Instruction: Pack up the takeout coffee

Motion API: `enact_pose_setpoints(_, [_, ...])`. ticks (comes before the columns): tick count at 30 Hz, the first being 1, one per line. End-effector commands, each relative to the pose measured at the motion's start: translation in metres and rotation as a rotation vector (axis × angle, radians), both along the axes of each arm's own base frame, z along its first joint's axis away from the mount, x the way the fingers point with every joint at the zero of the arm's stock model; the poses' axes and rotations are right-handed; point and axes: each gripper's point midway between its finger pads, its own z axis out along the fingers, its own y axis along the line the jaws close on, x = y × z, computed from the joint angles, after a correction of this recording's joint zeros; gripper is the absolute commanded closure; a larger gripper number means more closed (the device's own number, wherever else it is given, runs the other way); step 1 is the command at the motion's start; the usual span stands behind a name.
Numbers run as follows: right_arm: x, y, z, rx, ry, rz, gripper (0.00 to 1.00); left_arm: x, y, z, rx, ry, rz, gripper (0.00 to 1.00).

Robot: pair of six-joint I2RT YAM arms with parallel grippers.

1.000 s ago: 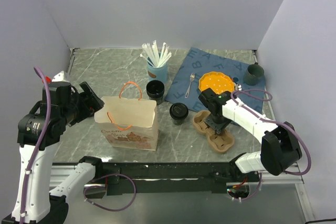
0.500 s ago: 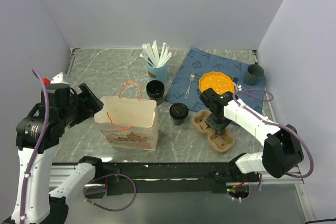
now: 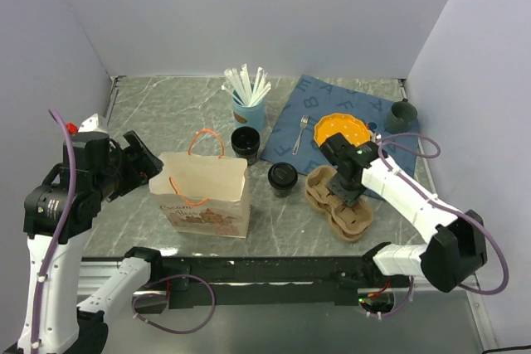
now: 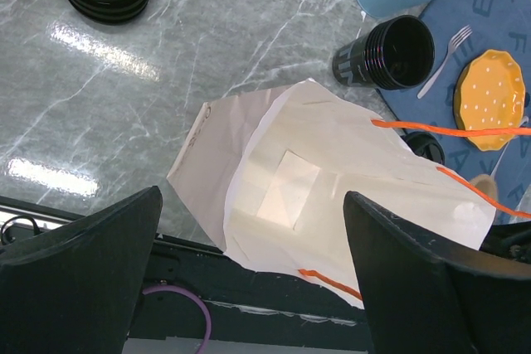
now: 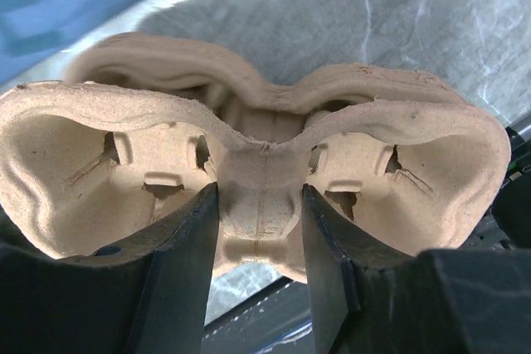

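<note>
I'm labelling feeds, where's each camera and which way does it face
Top external: above, behind the bases, looking down at the table; both arms show.
Left wrist: on left arm, looking into the open bag; left gripper open.
Right wrist: on right arm, close on the carrier; right gripper clamps its middle.
Shared: top external shows bag and carrier too.

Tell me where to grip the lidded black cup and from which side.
Come down from above on the takeout coffee and pinch its wall just under the lid, closing on its near and far sides, probably. It stands upright, with the paper bag to its left and the cup carrier to its right, so those flanks look tight.
</note>
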Motion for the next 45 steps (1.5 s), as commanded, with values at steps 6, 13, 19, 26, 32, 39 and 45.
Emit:
enact_pose_setpoints(6, [0.025,0.007,0.096,0.067,-0.250,0.161,0.59,-0.003,-0.001,0.006,0.006,-0.033,-0.031,0.03])
enact_pose_setpoints(13, [0.031,0.087,0.231,0.312,-0.565,0.440,0.61,-0.006,-0.004,-0.015,-0.006,-0.018,-0.037,0.14])
enact_pose_setpoints(19, [0.029,0.166,0.318,0.636,-0.750,0.530,0.61,0.005,-0.006,-0.029,-0.013,-0.020,-0.035,0.33])
enact_pose_setpoints(26, [0.017,0.236,0.363,0.890,-0.859,0.668,0.62,0.003,-0.023,-0.029,-0.086,-0.037,-0.103,0.67])
enact_pose_setpoints(32, [-0.003,0.272,0.369,1.007,-0.839,0.746,0.63,-0.007,-0.041,-0.028,-0.185,-0.044,-0.156,0.73])
enact_pose_setpoints(39, [-0.019,0.300,0.352,1.030,-0.768,0.817,0.63,-0.020,-0.050,-0.034,-0.262,-0.029,-0.161,0.68])
enact_pose_setpoints(45, [-0.025,0.313,0.333,1.006,-0.703,0.872,0.63,-0.019,-0.038,-0.036,-0.231,0.002,-0.080,0.39])
